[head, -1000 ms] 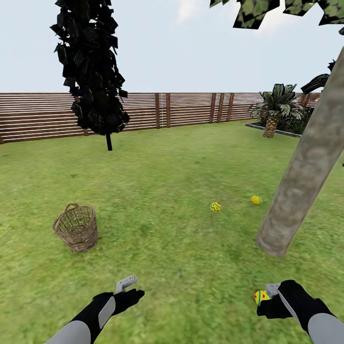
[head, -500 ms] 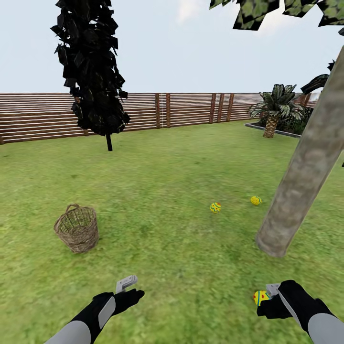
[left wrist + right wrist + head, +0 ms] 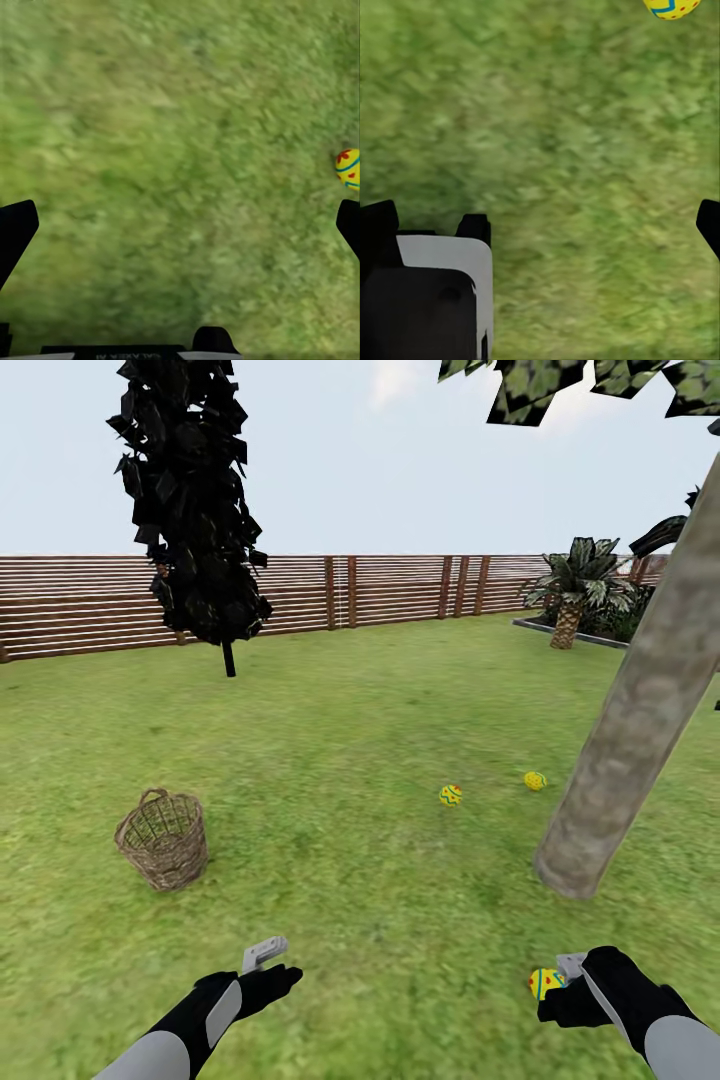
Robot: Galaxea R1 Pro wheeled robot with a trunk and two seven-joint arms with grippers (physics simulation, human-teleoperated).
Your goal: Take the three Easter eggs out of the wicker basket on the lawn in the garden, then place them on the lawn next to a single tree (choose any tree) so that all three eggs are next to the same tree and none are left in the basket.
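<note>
Easter eggs, yellow with blue zigzags (image 3: pixel 451 794), all lie near the thick grey-brown tree trunk (image 3: pixel 620 750); with both jaws wide, you likely need only withdraw.

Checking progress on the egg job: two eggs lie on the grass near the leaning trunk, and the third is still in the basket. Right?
Not quite. Two eggs do lie on the grass near the leaning trunk, but the third egg is out of the basket: the head view shows it on the grass beside the right gripper.
</note>
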